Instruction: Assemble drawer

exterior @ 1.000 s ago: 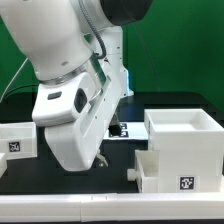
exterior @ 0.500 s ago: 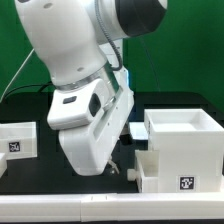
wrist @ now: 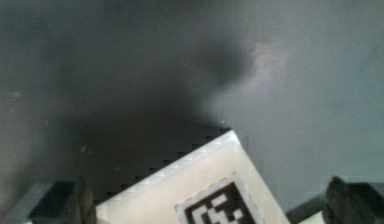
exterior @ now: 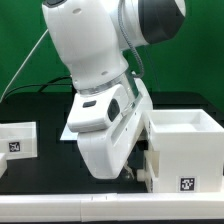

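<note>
A low white open-topped tray with a tag on its front sits at the exterior view's left edge. The tall white cube casing (exterior: 186, 142) stands at the right, with a tag low on its front. The drawer sticks out a little from the casing's lower left. My gripper (exterior: 130, 174) hangs just above the table beside that part. In the wrist view my gripper (wrist: 207, 206) is open, its fingers (wrist: 57, 204) wide apart. A white tagged corner (wrist: 192, 188) lies between them; I cannot tell if they touch it.
The table top (exterior: 40, 172) is black, with a white front edge (exterior: 60, 207). A green wall stands behind. My bulky white arm (exterior: 100, 60) hides the middle and back of the table.
My arm has swung toward the exterior view's right, from the table's middle to the casing's left side. The gripper's tip has come down beside the drawer. The drawer has gone further into the casing; the other parts have not moved.
</note>
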You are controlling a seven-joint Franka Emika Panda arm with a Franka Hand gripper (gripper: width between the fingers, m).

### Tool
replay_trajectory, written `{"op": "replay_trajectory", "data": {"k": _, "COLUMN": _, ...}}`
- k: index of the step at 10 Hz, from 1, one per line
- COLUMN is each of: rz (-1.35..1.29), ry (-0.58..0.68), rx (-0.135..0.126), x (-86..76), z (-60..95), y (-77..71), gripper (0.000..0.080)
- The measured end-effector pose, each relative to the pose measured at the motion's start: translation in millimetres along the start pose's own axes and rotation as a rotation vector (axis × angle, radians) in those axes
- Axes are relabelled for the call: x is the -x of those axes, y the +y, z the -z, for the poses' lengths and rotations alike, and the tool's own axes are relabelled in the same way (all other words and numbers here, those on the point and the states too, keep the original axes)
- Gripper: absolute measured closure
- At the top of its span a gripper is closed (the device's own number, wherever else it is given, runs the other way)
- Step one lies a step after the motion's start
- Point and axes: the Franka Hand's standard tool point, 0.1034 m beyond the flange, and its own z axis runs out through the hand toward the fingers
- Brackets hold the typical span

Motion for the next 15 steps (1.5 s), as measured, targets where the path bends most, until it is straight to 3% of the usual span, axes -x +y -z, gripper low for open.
{"op": "replay_trajectory", "data": {"k": 5, "rz": -0.015, "ry": -0.001, "rx": 0.004, "x": 5.5, "z": 3.0, "y": 3.0, "gripper": 0.0151}}
{"op": "replay_trajectory", "data": {"k": 6, "rz": -0.003, "ry": 0.001, "rx": 0.021, "x": 13.1, "z": 14.3, "y": 8.3, "gripper": 0.0151}}
{"op": "replay_trajectory", "data": {"k": 9, "rz": -0.039, "ry": -0.038, "rx": 0.061, "x": 28.5, "z": 47.5, "y": 4.2, "gripper": 0.0151}}
{"op": "replay_trajectory", "data": {"k": 15, "rz": -0.043, "ry": -0.043, "rx": 0.051, "x": 32.7, "z": 40.2, "y": 3.4, "gripper": 0.0151}}
